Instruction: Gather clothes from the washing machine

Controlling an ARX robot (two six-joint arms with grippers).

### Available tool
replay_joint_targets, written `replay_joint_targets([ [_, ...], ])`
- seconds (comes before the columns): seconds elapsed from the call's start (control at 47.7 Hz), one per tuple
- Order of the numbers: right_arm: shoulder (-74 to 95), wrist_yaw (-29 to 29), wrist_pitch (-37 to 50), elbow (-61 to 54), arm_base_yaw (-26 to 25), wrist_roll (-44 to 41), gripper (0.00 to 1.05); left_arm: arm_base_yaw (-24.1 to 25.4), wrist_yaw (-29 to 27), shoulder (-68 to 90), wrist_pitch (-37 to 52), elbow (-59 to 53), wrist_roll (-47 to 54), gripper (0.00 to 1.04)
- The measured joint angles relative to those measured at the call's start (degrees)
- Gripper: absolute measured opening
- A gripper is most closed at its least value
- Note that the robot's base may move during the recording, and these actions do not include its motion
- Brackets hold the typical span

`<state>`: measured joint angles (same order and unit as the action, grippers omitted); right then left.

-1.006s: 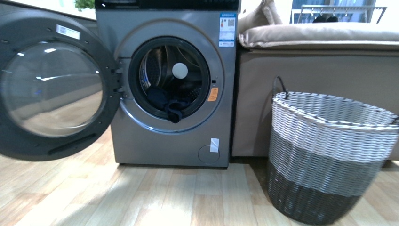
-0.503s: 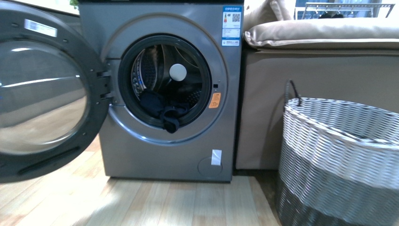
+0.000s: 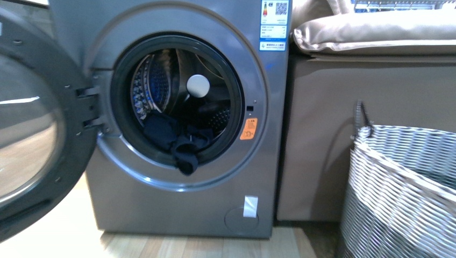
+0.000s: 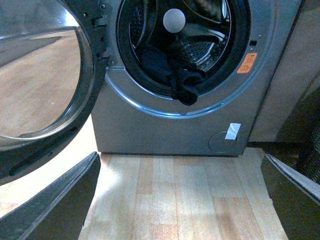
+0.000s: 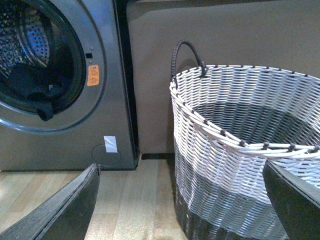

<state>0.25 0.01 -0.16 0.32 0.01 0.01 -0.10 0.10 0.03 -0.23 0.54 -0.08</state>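
Note:
The grey washing machine [image 3: 177,204] stands ahead with its round door [image 3: 32,134] swung open to the left. Navy-blue clothes [image 3: 180,142] lie in the drum's bottom, one piece hanging over the lower rim; they also show in the left wrist view [image 4: 180,85] and the right wrist view [image 5: 37,92]. My left gripper [image 4: 182,200] is open and empty over the wooden floor, short of the machine [image 4: 165,130]. My right gripper [image 5: 182,200] is open and empty, facing the basket, with the machine [image 5: 60,145] at the side. Neither arm shows in the front view.
A woven white-grey-black basket [image 3: 403,193] stands right of the machine, also in the right wrist view [image 5: 240,150]. A beige sofa [image 3: 344,134] with a cushion [image 3: 376,29] is behind it. An orange sticker [image 3: 248,129] is beside the porthole. Wooden floor [image 4: 185,195] lies in front.
The view has closed in on the washing machine: it looms larger, the door and basket have slid toward the frame edges. The clothes lie as before.

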Motion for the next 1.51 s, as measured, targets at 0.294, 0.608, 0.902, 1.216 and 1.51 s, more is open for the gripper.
replay_joint_targets([
  [0.294,0.0,-0.11,0.0,0.0,0.0,-0.02,0.97,0.0,-0.22,0.0,0.0,0.0,0.0,0.98],
  [0.608,0.0,-0.09,0.0,0.0,0.0,-0.02,0.97,0.0,-0.07,0.0,-0.02,0.0,0.0,0.98],
  [0.902,0.0,-0.09,0.0,0.0,0.0,0.0,0.97,0.0,-0.11,0.0,-0.02,0.0,0.0,0.98],
  [1.216,0.0,-0.11,0.0,0.0,0.0,-0.02,0.97,0.76,1.46,0.42,-0.55,0.11,-1.14,0.98],
  [1.51,0.0,-0.07,0.0,0.0,0.0,-0.02,0.97,3.89,12.09,22.51,17.64,3.69,-12.0,0.98],
])
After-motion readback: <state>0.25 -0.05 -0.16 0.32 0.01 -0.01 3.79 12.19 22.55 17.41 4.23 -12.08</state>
